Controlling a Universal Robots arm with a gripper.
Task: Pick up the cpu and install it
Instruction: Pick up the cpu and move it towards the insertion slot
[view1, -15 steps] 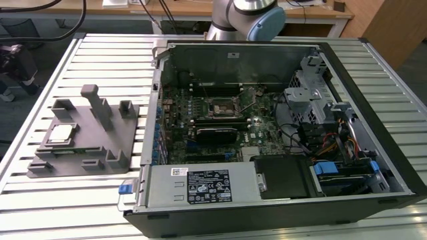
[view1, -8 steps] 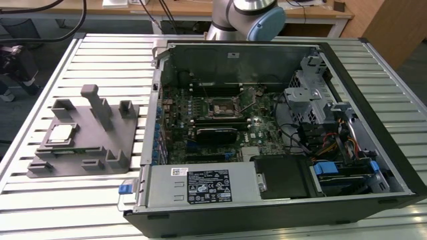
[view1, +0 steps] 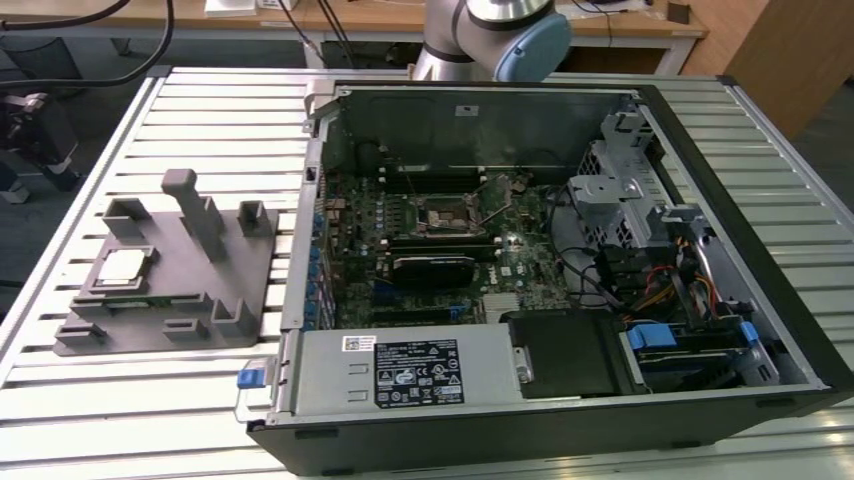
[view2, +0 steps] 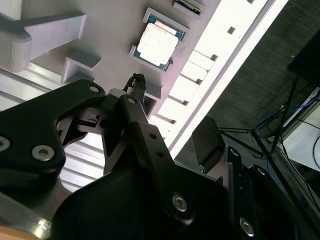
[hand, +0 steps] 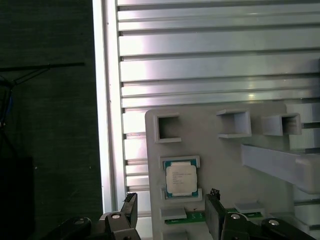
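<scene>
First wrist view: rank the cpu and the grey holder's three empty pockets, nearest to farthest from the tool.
1. cpu, in its recess, just ahead of the open tool.
2. corner pocket, at the holder's corner by the table edge.
3. middle pocket, next along the row.
4. end pocket, above the long bar.

cpu (view1: 123, 267): small square chip, silver top facing up, thin green edge. Lies flat, seated in recess of grey holder (view1: 200, 300), at exterior view's left.
</scene>
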